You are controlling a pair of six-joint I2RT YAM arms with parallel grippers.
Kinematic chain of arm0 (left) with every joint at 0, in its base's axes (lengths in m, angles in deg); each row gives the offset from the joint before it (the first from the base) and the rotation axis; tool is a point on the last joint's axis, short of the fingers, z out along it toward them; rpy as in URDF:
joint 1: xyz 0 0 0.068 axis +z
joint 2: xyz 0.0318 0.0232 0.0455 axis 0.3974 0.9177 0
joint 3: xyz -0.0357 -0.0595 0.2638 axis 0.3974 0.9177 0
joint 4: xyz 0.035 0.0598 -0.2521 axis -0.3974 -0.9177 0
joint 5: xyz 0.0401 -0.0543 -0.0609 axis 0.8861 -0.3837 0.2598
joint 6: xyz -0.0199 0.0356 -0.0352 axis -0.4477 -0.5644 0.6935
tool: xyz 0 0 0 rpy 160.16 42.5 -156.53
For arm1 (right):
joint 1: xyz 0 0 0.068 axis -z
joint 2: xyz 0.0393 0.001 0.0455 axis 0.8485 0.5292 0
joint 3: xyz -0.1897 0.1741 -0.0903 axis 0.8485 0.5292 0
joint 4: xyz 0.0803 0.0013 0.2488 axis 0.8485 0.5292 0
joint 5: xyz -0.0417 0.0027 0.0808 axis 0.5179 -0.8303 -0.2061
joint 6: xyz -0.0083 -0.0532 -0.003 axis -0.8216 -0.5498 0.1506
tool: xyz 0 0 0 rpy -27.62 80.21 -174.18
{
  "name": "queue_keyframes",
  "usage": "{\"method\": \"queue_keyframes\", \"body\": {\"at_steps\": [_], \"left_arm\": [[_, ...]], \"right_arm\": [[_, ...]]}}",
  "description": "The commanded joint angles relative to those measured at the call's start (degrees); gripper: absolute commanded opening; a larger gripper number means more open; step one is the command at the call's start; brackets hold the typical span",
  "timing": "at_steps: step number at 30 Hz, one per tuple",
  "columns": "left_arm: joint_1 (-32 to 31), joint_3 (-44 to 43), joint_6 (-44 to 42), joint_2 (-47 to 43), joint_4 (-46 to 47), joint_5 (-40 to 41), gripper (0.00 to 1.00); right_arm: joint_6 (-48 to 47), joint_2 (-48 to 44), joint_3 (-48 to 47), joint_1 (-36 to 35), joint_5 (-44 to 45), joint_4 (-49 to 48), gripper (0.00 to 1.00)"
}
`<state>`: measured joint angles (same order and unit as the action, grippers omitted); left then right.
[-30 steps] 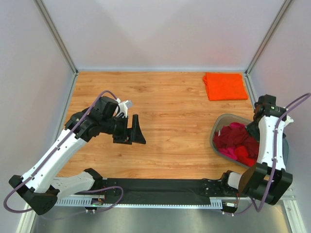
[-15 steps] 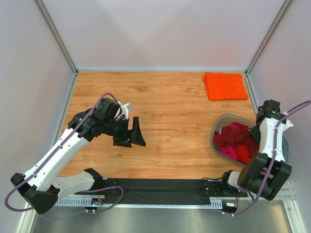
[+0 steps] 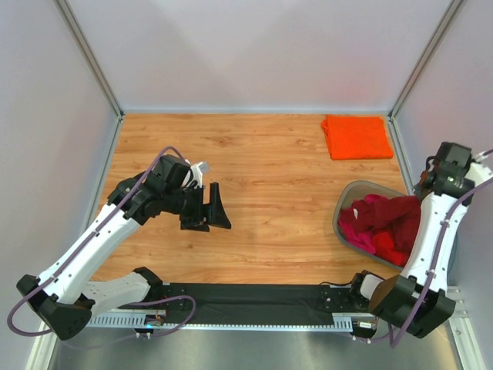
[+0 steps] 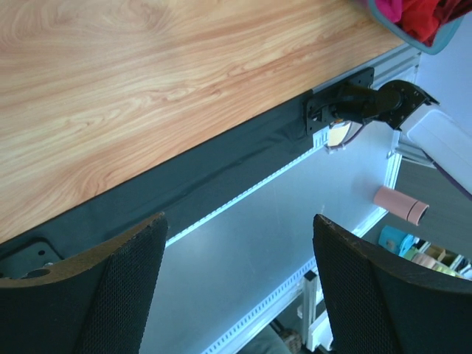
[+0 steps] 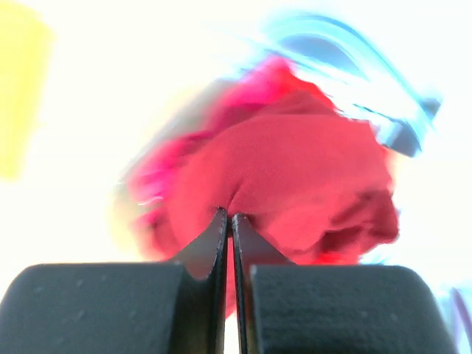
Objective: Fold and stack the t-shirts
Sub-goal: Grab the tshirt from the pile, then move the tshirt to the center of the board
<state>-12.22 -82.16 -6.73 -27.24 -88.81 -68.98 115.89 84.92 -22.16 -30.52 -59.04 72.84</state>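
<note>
My right gripper (image 5: 228, 217) is shut on a fold of the dark maroon t-shirt (image 5: 295, 169). In the top view that maroon t-shirt (image 3: 397, 216) is drawn up toward the right wrist (image 3: 449, 166) from the pile in the tub; the fingers themselves are hidden there. Magenta cloth (image 3: 360, 241) and red cloth (image 3: 390, 250) lie under it. An orange t-shirt (image 3: 356, 136) lies folded at the far right corner of the table. My left gripper (image 3: 219, 208) hangs open over the left middle of the table, and in the left wrist view the left gripper (image 4: 240, 221) holds nothing.
The grey plastic tub (image 3: 341, 210) stands at the right edge of the wooden table (image 3: 262, 162). A black strip (image 4: 184, 184) and a metal rail run along the near edge. White walls enclose the far and side edges.
My right gripper has shut on the maroon t-shirt and risen toward the right, drawing the cloth up out of the tub. The left arm has barely shifted.
</note>
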Motion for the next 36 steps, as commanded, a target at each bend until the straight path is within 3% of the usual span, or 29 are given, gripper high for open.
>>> {"method": "queue_keyframes", "body": {"at_steps": [1, 6, 9, 11, 17, 21, 23, 26, 31, 34, 36], "left_arm": [[0.1, -2.0, 3.3, -2.8, 4.7, 2.5, 0.86], [0.0, -2.8, 7.0, -4.8, 7.3, 5.3, 0.86], [0.0, -3.0, 7.9, -5.6, 7.6, 5.0, 0.86], [0.1, -2.9, 7.5, -7.0, 5.9, 6.7, 0.86], [0.1, -1.4, 10.6, -11.4, 0.8, 16.4, 0.88], [0.5, 0.7, 11.7, -12.9, 0.3, 19.6, 0.88], [0.9, 0.1, 10.9, -12.3, -2.3, 22.4, 0.89], [1.1, -0.8, 8.0, -12.3, -4.4, 24.8, 0.89], [1.1, -0.6, 8.8, -13.7, -11.3, 35.0, 0.89], [1.0, 3.0, 11.9, -15.2, -12.7, 35.4, 0.89], [1.1, 6.2, 13.0, -15.4, -11.3, 33.9, 0.88]], "right_arm": [[-2.0, -2.7, -17.9, 0.1, -12.9, 2.4, 0.0], [6.9, 0.2, -41.3, 0.1, -37.2, 7.6, 0.0], [17.0, -0.1, -45.5, -0.9, -51.2, -1.0, 0.0], [21.5, -1.0, -45.3, -4.7, -54.2, -5.5, 0.0], [25.8, 0.8, -46.2, -17.0, -56.4, -13.6, 0.0], [25.5, 2.0, -33.7, -36.6, -47.6, -20.6, 0.0], [23.8, 7.3, -33.0, -45.8, -44.9, -22.3, 0.0], [23.9, 16.6, -36.9, -53.2, -39.8, -20.1, 0.0], [22.6, 29.8, -35.6, -58.9, -40.8, -22.0, 0.02], [17.5, 40.9, -40.2, -61.7, -41.5, -18.4, 0.06], [15.4, 46.8, -45.5, -62.6, -45.2, -11.1, 0.18]]}}
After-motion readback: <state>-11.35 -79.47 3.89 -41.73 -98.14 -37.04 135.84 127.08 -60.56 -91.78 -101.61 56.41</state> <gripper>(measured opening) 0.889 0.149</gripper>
